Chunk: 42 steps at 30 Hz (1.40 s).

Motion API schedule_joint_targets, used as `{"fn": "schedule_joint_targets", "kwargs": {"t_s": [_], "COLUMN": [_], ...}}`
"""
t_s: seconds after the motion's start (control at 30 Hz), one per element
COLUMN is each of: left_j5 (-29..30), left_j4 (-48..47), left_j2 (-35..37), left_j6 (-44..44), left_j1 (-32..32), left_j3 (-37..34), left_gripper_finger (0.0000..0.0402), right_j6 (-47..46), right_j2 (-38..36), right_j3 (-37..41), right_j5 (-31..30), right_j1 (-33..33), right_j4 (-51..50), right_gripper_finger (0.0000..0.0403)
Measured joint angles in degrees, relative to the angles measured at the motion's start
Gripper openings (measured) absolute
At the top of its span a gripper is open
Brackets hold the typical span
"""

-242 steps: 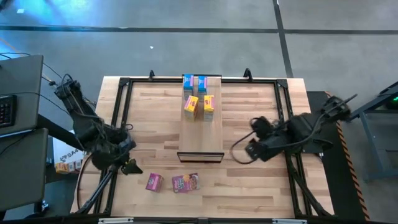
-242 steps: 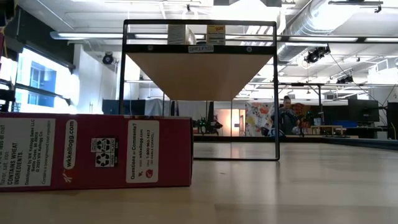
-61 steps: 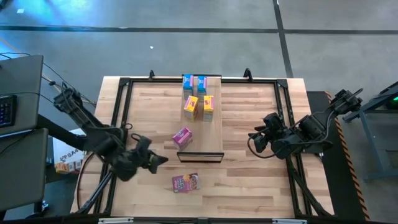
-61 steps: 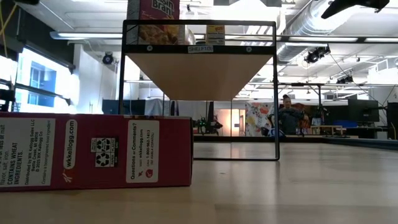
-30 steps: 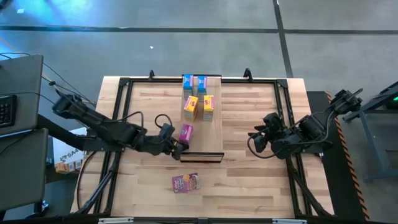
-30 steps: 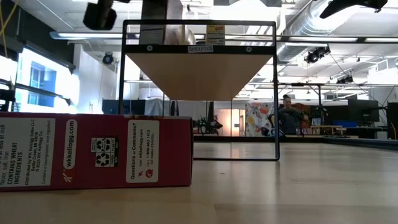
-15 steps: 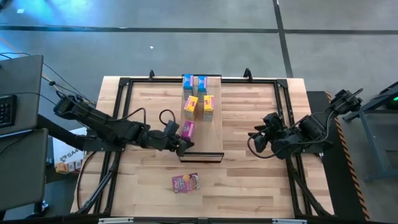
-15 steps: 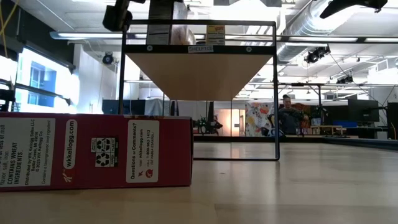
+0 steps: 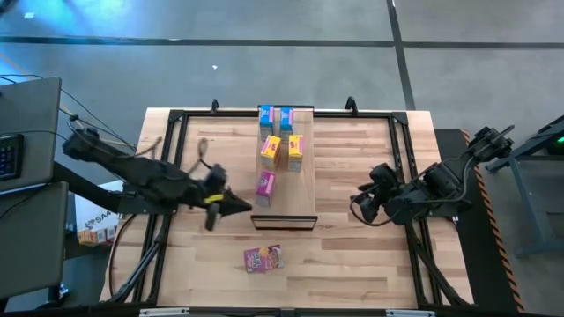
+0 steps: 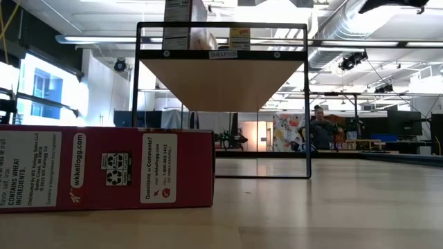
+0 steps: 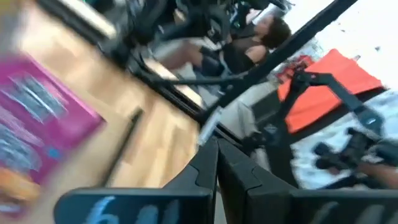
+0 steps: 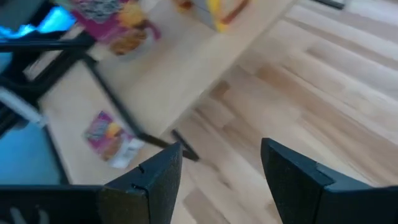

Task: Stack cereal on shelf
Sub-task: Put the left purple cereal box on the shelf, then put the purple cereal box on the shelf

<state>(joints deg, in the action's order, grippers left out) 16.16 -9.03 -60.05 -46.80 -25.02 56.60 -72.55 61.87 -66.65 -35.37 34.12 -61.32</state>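
Observation:
The shelf is a pale plank raised on a black frame. On it stand two blue cereal boxes at the far end, two yellow ones and one pink box, which tops the shelf in the low view. Another pink box lies flat on the tabletop near the front. My left gripper is shut, left of the shelf's near end, apart from the pink box. My right gripper waits open, right of the shelf.
Black frame rails run along the table's left, far and right sides. The shelf's dark front edge faces the near side. Bare tabletop lies between the shelf and the right arm.
My left gripper, now shut, first reached the left side of the pink box on the shelf, then drew back toward the table's left edge and out of the low view. The pink box stays standing on the shelf.

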Motion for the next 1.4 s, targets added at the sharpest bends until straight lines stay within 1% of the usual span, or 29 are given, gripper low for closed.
{"fn": "schedule_joint_targets", "kwargs": {"t_s": [0.1, 0.2, 0.33, 0.43, 0.5, 0.6, 0.7, 0.77, 0.83, 0.93, 0.97, 1.03, 1.1, 1.2, 1.3, 1.4], "left_j5": [6.6, 11.8, 15.4, 17.6, 18.4, 18.4, 17.8, 17.7, 16.8, 14.7, 13.8, 12.6, 12.5, 12.2, 12.6, 15.5], "left_j4": [-1.8, -4.9, -9.9, -11.2, -11.0, -10.7, -10.4, -9.8, -10.3, -9.8, -9.6, -8.4, -6.9, -6.9, -7.4, -7.6], "left_j2": [3.3, 4.9, 4.5, 1.5, -1.5, -7.2, -13.0, -16.6, -19.8, -23.8, -24.9, -27.1, -28.4, -28.9, -27.2, -24.9], "left_j6": [5.1, 5.9, -0.1, -6.4, -10.8, -17.9, -23.6, -26.3, -28.3, -28.8, -28.4, -28.1, -26.4, -24.3, -22.2, -21.0], "left_j1": [-2.5, -5.0, -8.9, -12.8, -15.2, -18.4, -21.3, -22.8, -23.6, -23.6, -23.5, -23.4, -23.5, -24.6, -26.9, -29.5], "left_j3": [0.0, 0.0, 0.0, 0.0, 0.0, 0.0, 0.0, 0.0, 0.0, 0.0, 0.0, 0.0, 0.0, 0.0, 0.0, 0.0], "left_gripper_finger": [0.0, 0.0, 0.0, 0.0, 0.0, 0.0, 0.0, 0.0, 0.0, 0.0, 0.0, 0.0, 0.0, 0.0, 0.0, 0.0], "right_j6": [5.5, 11.7, 19.4, 24.2, 25.0, 24.8, 22.0, 19.6, 16.6, 11.5, 9.9, 6.7, 4.9, 3.6, 1.4, 2.1], "right_j2": [0.0, 0.0, 0.0, 0.0, 0.4, 2.3, 6.3, 10.1, 14.3, 20.7, 22.6, 26.5, 30.5, 37.1, 43.4, 49.1], "right_j3": [0.0, 0.0, 0.0, 0.0, 0.0, 0.0, 0.0, 0.0, 0.0, 0.0, 0.0, 0.0, 0.0, -0.7, -3.4, -6.7], "right_j5": [0.6, 1.4, 5.2, 9.4, 11.3, 13.8, 14.4, 14.2, 13.5, 13.1, 12.3, 10.3, 10.2, 9.0, 5.7, 2.6], "right_j1": [0.0, 0.0, 0.0, 0.0, 0.0, 1.0, 3.4, 5.2, 6.9, 8.8, 9.2, 9.9, 10.0, 9.1, 7.7, 6.1], "right_j4": [5.0, 9.6, 14.7, 16.5, 16.3, 16.4, 17.7, 19.6, 23.2, 30.5, 33.8, 41.2, 49.2, 59.2, 61.8, 61.5], "right_gripper_finger": [0.021, 0.021, 0.021, 0.021, 0.021, 0.0199, 0.0168, 0.0136, 0.0093, 0.0023, 0.0012, 0.0015, 0.0017, 0.0003, 0.0004, 0.0001]}}
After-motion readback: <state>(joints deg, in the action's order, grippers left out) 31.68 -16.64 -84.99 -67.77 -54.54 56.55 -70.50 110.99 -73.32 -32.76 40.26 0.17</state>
